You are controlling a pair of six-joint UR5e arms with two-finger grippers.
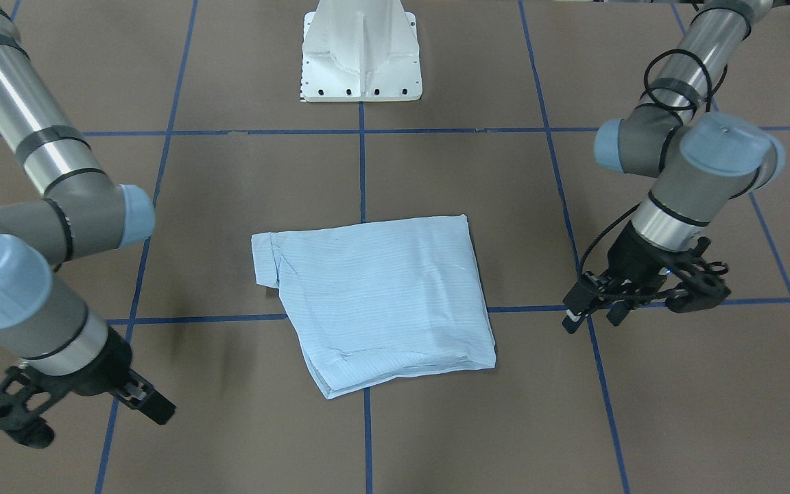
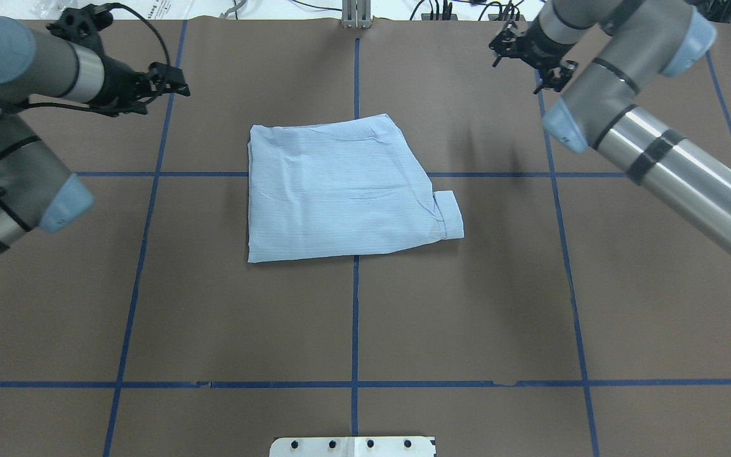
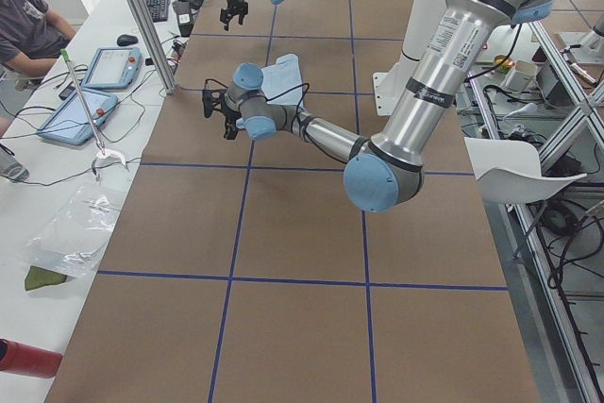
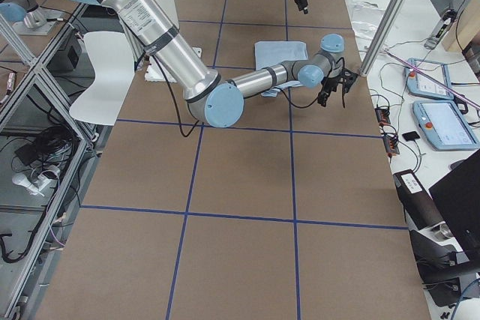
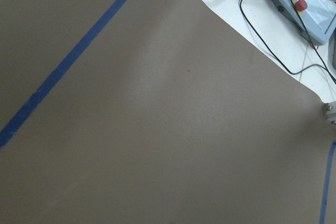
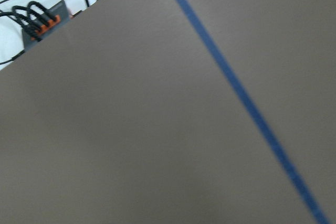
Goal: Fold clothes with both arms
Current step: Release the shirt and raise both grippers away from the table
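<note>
Pale-blue striped shirt (image 1: 374,295), folded near-square and slightly longer across the robot, lay flat at mid-worktop (image 1: 505,425), between and robot-ward of the left fingers (image 1: 579,296), the nearer pair, and the right fingers (image 1: 151,405), both pairs spread and empty

- L arm (image 1: 686,189): elbow bent, forearm sloped down, wrist pitched fwd & down.
- L gripper (image 1: 595,317): hung low, fingers parted, empty.
- R arm (image 1: 28,127): bent much the same, upper tube sloped down to the elbow, wrist turned down & inward.
- R gripper (image 2: 516,76): hung low, fingers looked spread, empty; front view showed only one finger clearly.
- Both grippers sat well apart, each out on its own side, both pointing toward the middle.
- Wrist cams showed no fingertips.
</note>
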